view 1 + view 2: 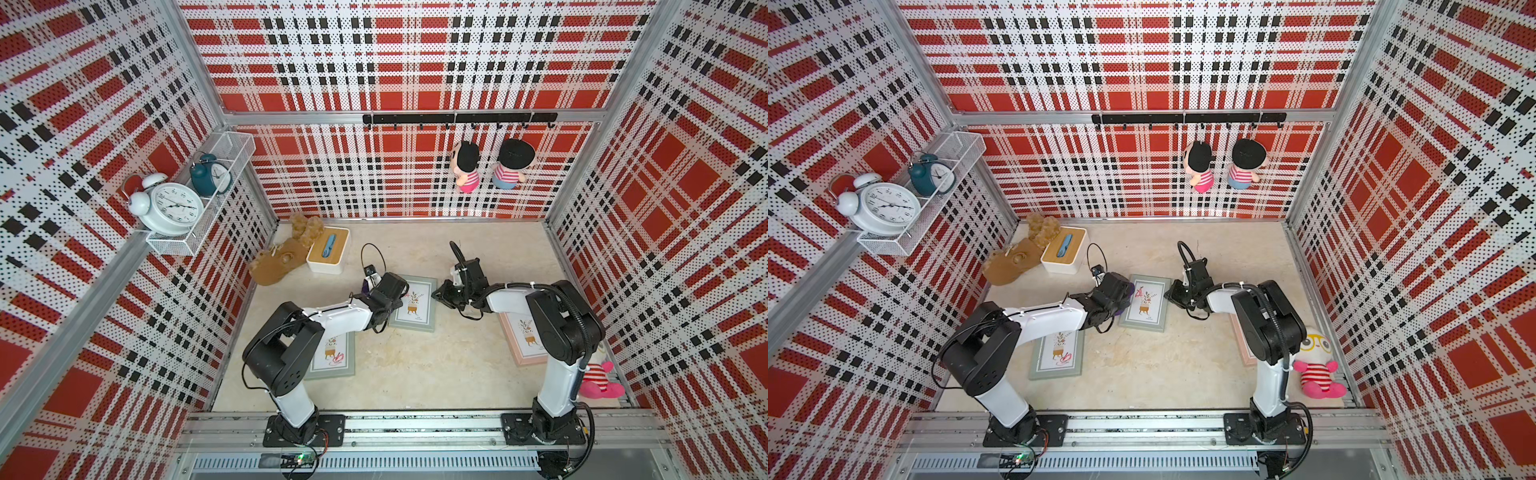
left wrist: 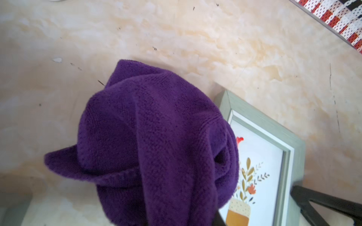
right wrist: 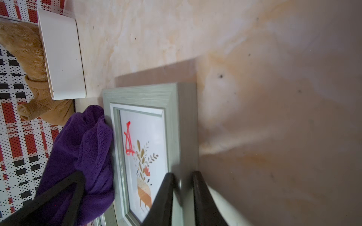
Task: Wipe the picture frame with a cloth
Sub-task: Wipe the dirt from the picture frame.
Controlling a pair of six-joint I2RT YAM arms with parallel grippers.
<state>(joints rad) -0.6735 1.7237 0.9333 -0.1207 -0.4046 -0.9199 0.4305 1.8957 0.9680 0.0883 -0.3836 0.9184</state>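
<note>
Three frames (image 1: 336, 361) (image 1: 415, 309) (image 1: 521, 347); left end effector (image 1: 380, 293) tight on one cloth (image 2: 156, 137), right end effector (image 3: 182, 176) seemingly on middle frame (image 3: 172, 94).

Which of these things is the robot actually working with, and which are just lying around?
In use: soft purple fabric cloth; grey-green rectangular picture frame with red scribble.
Lying about: tan furry plush toy; white box with wooden lid; white round alarm clock.

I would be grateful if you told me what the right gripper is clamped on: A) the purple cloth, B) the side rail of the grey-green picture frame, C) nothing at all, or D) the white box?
B: in the right wrist view the right gripper has a finger on each side of the picture frame rail.
</note>
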